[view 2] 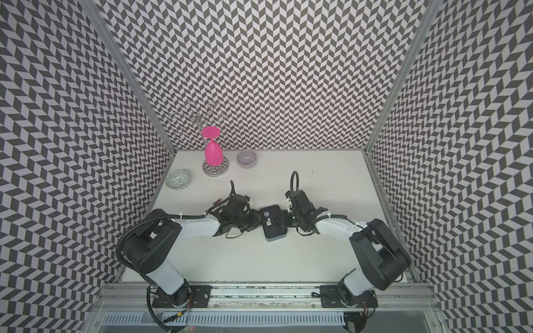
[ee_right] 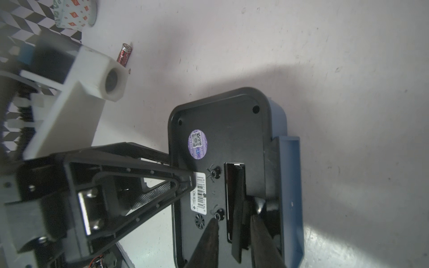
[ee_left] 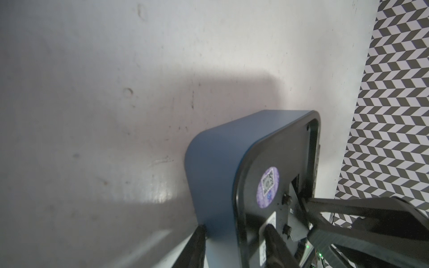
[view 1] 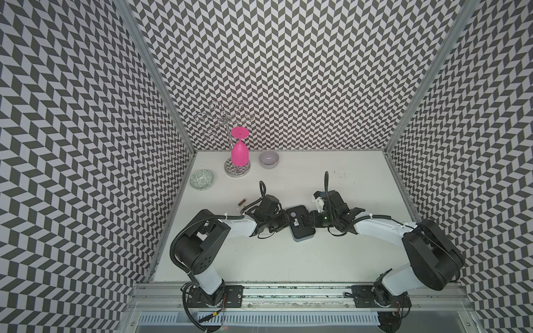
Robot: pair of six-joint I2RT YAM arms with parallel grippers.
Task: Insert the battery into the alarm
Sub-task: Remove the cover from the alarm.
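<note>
jaws clamp alarm (ee_left: pixel 213 174), right wrist shows battery (ee_right: pixel 125 53)

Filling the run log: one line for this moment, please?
alarm: back up | left pincer: clamped on alarm edge | right pincer: at battery slot, grip unclear | battery: loose on table

Shows alarm (view 1: pixel 300 223) face-down mid-table, between left gripper (view 1: pixel 281 224) and right gripper (view 1: pixel 313 222); battery (view 1: pixel 241 202) lying farther left; patterned bowl (view 1: pixel 202 179), glass rack (view 1: pixel 237 170), grey bowl (view 1: pixel 268 159) behind.
</note>
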